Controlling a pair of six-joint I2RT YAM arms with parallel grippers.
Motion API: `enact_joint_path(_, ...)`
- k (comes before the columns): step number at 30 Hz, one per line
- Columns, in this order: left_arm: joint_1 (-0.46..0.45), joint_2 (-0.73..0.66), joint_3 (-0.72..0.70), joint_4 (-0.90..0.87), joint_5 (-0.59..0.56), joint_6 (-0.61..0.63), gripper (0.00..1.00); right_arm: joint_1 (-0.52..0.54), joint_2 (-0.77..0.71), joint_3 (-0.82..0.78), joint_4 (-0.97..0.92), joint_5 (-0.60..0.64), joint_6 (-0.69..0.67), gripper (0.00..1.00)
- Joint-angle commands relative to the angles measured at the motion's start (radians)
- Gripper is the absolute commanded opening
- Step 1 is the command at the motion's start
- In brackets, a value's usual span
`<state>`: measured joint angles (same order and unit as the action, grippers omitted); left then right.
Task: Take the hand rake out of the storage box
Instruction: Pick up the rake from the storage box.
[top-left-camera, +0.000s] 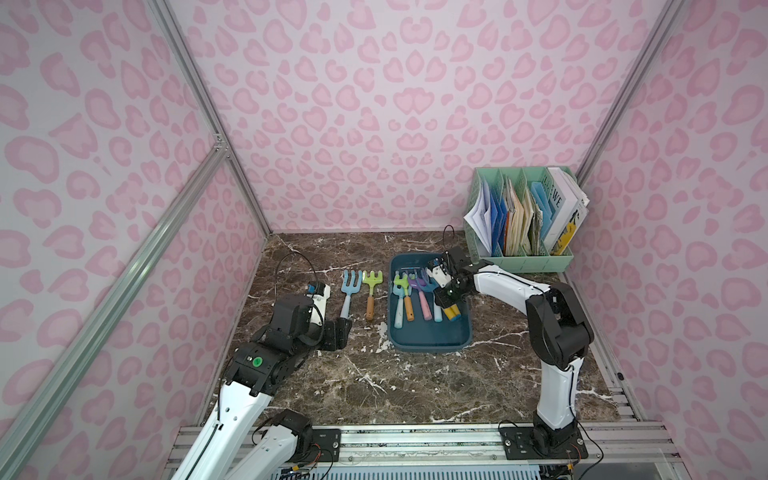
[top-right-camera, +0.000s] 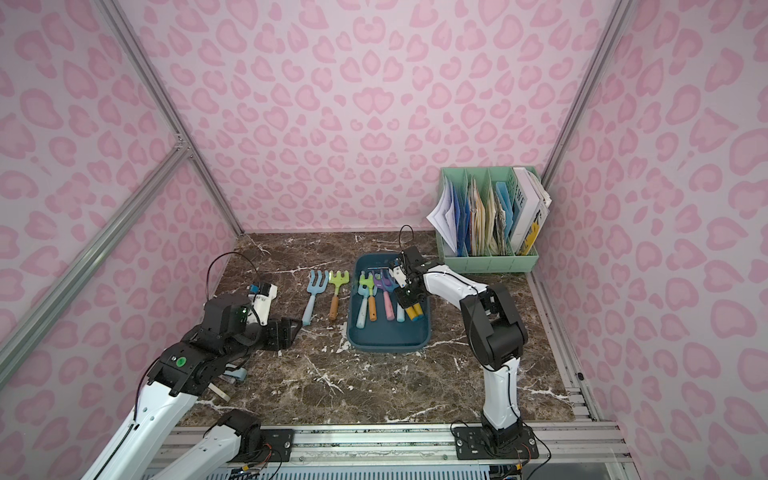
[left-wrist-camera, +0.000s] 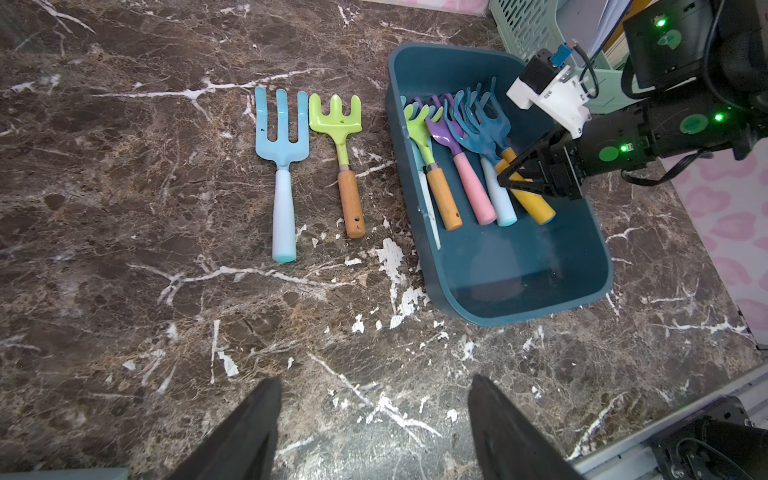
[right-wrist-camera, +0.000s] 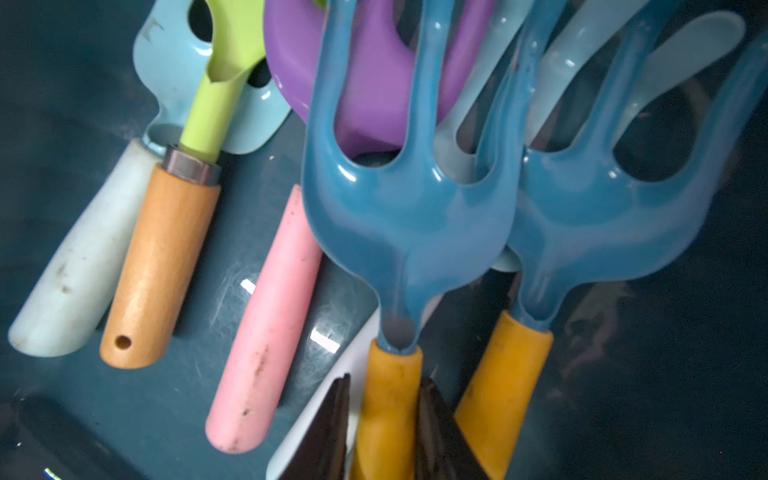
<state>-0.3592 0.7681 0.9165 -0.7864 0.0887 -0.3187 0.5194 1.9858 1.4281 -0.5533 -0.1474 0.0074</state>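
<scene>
The storage box (left-wrist-camera: 498, 266) is smooth dark teal plastic with a dull sheen and faint scratches on its floor. Inside the box, the hand rake (right-wrist-camera: 409, 224) has a glossy blue painted head and a matt yellow handle with dark smudges. Also in the box, a green rake (right-wrist-camera: 216, 104) has a plain wooden handle and a metal collar. Under the box, the table (left-wrist-camera: 124, 249) has a polished brown marble look, chipped white in places.

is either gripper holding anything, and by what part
The right gripper is shut on a blue-headed hand rake, by its yellow handle, inside the storage box. The left gripper is open and empty.
</scene>
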Motion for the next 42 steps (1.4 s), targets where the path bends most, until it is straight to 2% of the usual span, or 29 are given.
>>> enact_joint_path(1, 0.0, 0.007, 0.003, 0.006, 0.011, 0.0, 0.75, 0.011, -0.008, 0.005, -0.013, -0.035, 0.03, 0.22)
enact_joint_path(5, 0.0, 0.002, 0.005, 0.004, 0.006, -0.001, 0.75, 0.013, -0.036, -0.011, 0.015, -0.083, 0.051, 0.15)
enact_joint_path(10, 0.0, 0.0, 0.003, 0.005, 0.007, -0.001, 0.75, 0.011, -0.095, -0.051, 0.076, -0.196, 0.08, 0.14)
enact_joint_path(22, 0.0, 0.009, 0.004, 0.008, 0.033, 0.003, 0.75, 0.01, -0.353, -0.217, 0.281, -0.323, 0.242, 0.15)
enact_joint_path(27, 0.0, 0.018, 0.004, 0.0, 0.032, 0.01, 0.75, -0.013, -0.495, -0.291, 0.336, -0.284, 0.319, 0.15)
enact_joint_path(32, 0.0, 0.036, 0.01, -0.002, 0.045, 0.012, 0.75, -0.029, -0.602, -0.32, 0.27, -0.114, 0.321, 0.15)
enact_joint_path(42, 0.0, 0.044, 0.009, 0.002, 0.055, 0.012, 0.75, -0.141, -0.726, -0.448, 0.157, 0.102, 0.307, 0.16)
